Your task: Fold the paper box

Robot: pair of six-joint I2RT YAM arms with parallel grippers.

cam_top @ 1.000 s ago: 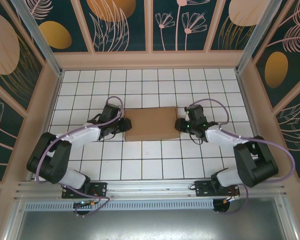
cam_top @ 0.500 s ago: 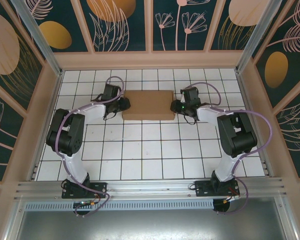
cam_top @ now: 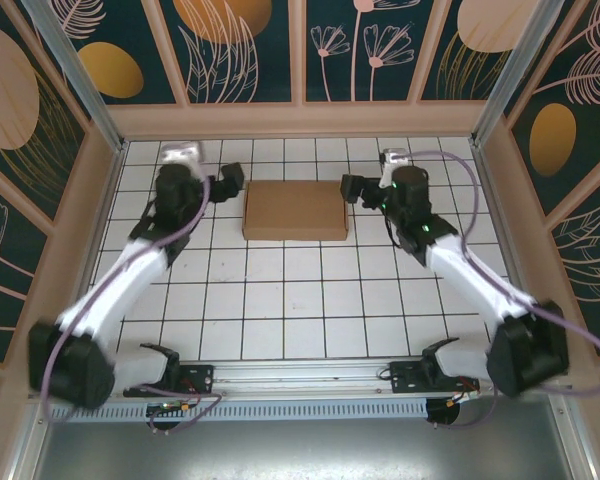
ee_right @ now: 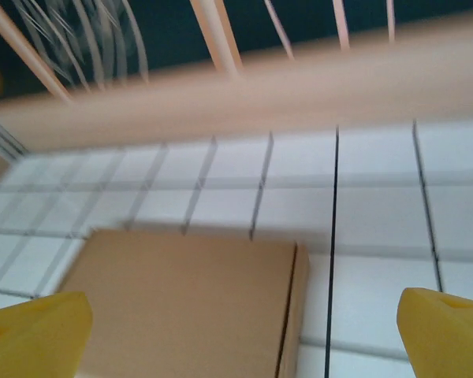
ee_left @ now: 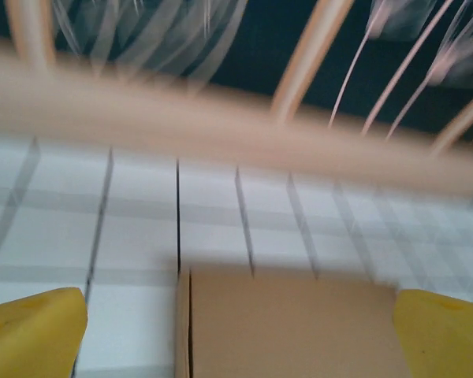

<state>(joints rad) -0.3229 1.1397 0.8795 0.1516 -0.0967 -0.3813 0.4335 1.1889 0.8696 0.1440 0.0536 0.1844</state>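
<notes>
Top external view: the paper box is lying closed and flat on the white tiled table, in the far half and roughly centred between the two arms. The left gripper is hovering near the box's far left corner, with a small gap of tile between them. The right gripper is hovering above the table near the far right corner; it is not touching the cardboard. Both arms are reaching out long from their bases at the near edge.

Left wrist view: the picture is blurring, yet the yellow fingers are showing at the opposite bottom corners, spread wide and gripping nothing. The brown box is lying low between them, its edge seam facing the camera, with tiles and a pale wooden rail beyond.

Right wrist view: the yellow fingertips are likewise standing far apart with nothing in them. The box is lying toward the lower left, its right edge running beside a dark grout line.
</notes>
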